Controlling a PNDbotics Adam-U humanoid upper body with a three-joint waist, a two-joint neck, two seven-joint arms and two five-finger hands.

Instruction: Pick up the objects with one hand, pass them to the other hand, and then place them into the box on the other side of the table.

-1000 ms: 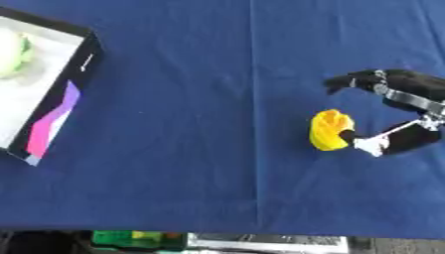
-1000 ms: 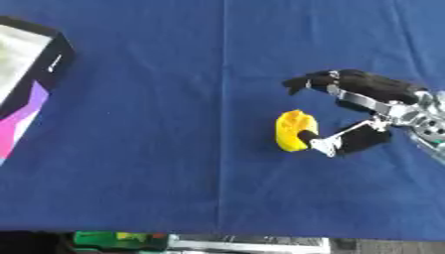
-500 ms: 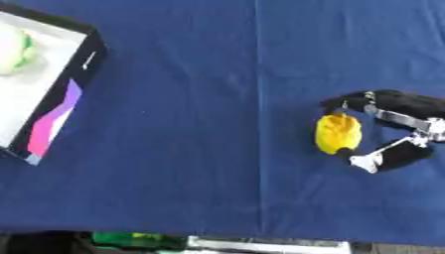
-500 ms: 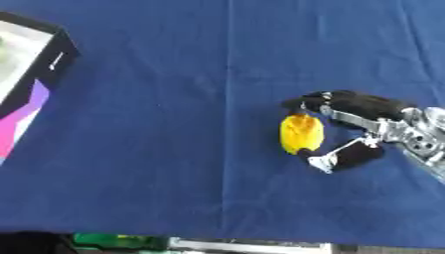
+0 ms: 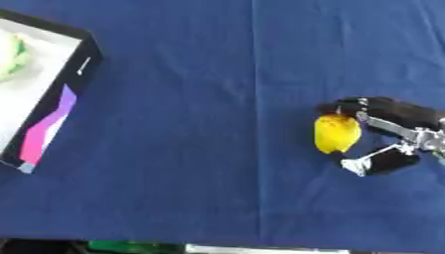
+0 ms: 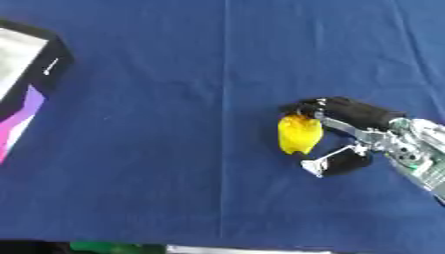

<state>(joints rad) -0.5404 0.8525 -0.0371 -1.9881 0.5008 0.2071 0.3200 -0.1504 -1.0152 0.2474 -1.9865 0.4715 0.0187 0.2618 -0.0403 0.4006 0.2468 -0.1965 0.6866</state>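
1. We see a worktop (image 5: pixel 191 149) covered in a deep blue cloth, matte and smooth, with a straight pressed crease running from the far edge toward the near edge and a few soft wrinkles around it.

2. On the right side of the cloth lies a small yellow object (image 5: pixel 335 133), rounded and somewhat oval, tapering toward its near end; its surface looks smooth, with a darker orange patch at the far tip. What it is exactly we cannot tell.

3. The right robot hand (image 6: pixel 352 133) comes in from the right edge. Its black, padded-looking fingers (image 6: pixel 326 106) curl over the far end of the yellow object and touch it there, while the thumb (image 6: pixel 334 161), a thin silvery metal link with a black pad, sits at the near end. The object lies between the two, so we read the robot hand as closing around it, with the object resting on the cloth.

4. Behind the fingers, the wrist in the right eye view shows bare silver metal with rods and joints.

5. At the far left sits a box (image 5: pixel 74 94) with black outer walls and a pale, flat inner floor. Its side wall carries a curved band of purple and pink. The box is well apart from the yellow object, across the crease.

6. Inside the box, at the left edge of the left eye view, a pale green rounded thing (image 5: pixel 10 55) lies against the floor; its outline is blurred.

7. The left robot hand shows in neither view.
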